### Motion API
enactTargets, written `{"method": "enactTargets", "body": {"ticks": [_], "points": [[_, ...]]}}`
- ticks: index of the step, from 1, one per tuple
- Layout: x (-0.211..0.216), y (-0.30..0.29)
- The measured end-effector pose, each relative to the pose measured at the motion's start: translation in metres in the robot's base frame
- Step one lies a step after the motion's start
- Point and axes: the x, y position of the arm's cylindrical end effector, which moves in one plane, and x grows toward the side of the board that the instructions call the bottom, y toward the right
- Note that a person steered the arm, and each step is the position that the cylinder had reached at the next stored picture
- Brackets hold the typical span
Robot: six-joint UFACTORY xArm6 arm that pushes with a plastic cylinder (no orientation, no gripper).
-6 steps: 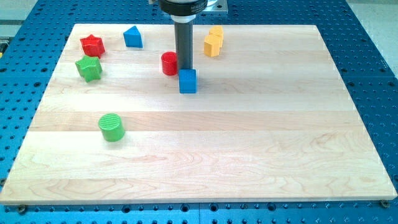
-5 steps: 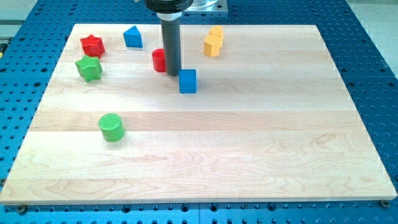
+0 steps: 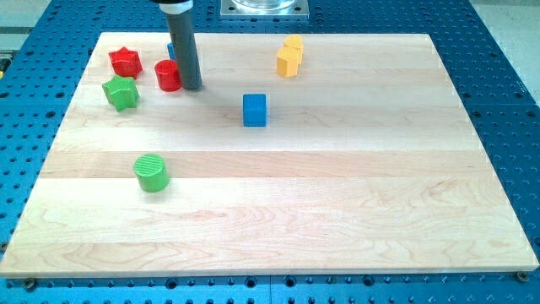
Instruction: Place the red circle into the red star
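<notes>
The red circle [image 3: 168,75] is a short red cylinder near the board's top left. My tip [image 3: 191,87] touches its right side. The red star [image 3: 125,61] lies to the circle's left, a small gap apart. The rod rises from the tip to the view's top and hides most of a blue block [image 3: 171,50] behind it.
A green star [image 3: 121,92] sits just below the red star. A green cylinder [image 3: 152,173] lies lower left. A blue cube [image 3: 255,110] sits mid-board. Yellow blocks [image 3: 289,57] stand at the top centre. The wooden board [image 3: 337,194] rests on a blue perforated table.
My tip has slid left, pushing the red circle from beside the blue cube to close beside the red star. The blue cube stayed put.
</notes>
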Motion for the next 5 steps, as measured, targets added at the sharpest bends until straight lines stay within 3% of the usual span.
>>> {"method": "enactTargets", "body": {"ticks": [5], "points": [[-0.024, -0.021]]}}
